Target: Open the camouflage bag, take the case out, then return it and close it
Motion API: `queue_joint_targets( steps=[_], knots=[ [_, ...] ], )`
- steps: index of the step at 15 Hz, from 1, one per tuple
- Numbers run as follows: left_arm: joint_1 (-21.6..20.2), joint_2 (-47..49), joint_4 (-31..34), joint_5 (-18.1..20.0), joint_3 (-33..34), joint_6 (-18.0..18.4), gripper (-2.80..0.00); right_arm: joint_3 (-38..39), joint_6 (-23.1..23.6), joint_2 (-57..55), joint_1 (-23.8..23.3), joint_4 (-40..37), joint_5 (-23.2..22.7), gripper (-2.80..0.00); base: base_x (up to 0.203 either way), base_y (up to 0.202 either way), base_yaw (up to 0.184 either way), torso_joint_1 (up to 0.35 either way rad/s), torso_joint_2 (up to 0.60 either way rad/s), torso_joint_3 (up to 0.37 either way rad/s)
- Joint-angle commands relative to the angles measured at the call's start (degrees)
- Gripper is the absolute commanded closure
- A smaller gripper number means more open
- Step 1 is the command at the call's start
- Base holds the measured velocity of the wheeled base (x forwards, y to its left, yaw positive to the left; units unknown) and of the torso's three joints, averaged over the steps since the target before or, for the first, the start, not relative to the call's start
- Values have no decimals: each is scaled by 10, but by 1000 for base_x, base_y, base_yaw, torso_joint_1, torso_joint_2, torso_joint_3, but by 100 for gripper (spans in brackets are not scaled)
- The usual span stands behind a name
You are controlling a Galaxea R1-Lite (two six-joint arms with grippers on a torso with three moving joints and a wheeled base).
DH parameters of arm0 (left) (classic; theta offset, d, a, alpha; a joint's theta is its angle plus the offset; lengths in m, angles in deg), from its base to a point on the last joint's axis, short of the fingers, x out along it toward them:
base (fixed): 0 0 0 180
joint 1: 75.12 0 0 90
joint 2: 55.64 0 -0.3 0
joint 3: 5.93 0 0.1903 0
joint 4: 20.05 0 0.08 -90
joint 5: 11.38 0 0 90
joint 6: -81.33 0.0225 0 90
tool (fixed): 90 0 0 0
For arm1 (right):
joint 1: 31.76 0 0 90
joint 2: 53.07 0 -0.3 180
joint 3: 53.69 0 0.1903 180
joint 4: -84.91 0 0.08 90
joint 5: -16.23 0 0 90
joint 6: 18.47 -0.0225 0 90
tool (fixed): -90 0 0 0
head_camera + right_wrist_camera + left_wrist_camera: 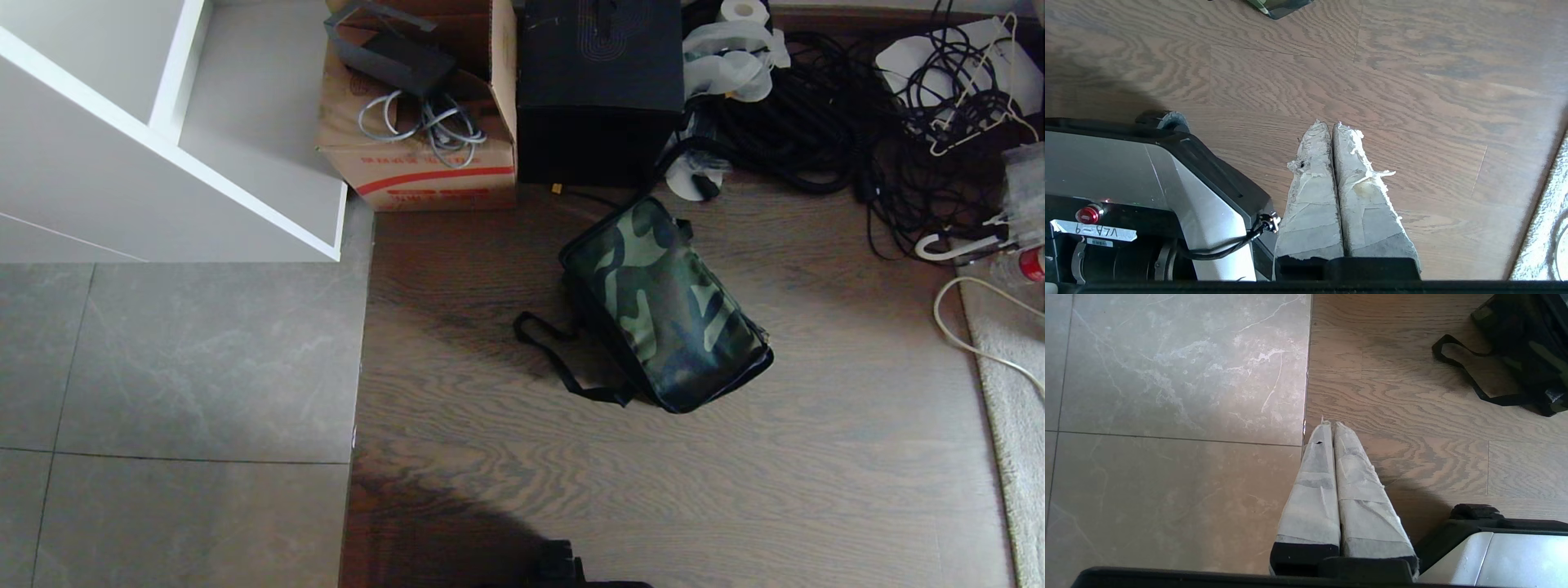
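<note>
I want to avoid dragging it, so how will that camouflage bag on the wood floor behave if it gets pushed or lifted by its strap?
The camouflage bag looks like soft fabric, so its sides would probably give under a push. It lies low and broad on the wood floor, so tipping seems unlikely. Its black strap lies slack, so it would likely go taut before lifting anything.

Camouflage bag (665,306): green, black and tan blotches; strap (555,359) black. Floor: dark brown wood-grain planks (653,490) beside grey marbled tiles (180,359). Cardboard carton (420,155) brown, red stripe and print. Box (600,82) black, embossed line pattern on top. Shelf unit (122,139) white. Gripper fingers (1327,477) wrapped in off-white tape.
</note>
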Motion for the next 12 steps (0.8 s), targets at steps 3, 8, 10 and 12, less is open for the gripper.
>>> queue_joint_targets(
  steps=[3, 8, 10, 12],
  knots=[
    [0, 0, 0, 0, 1, 0, 0, 0, -3, 78, -37, -9, 0, 0, 0, 0, 0, 0, 0, 0],
    [0, 0, 0, 0, 0, 0, 0, 1, -21, 164, -43, -13, 2, 0, 0, 0, 0, 0, 0, 0],
    [0, 0, 0, 0, 0, 0, 0, 1, -21, 164, -43, -13, 2, 0, 0, 0, 0, 0, 0, 0],
    [0, 0, 0, 0, 1, 0, 0, 1, -21, 164, -43, -14, 2, 0, 0, 0, 0, 0, 0, 0]
  ],
)
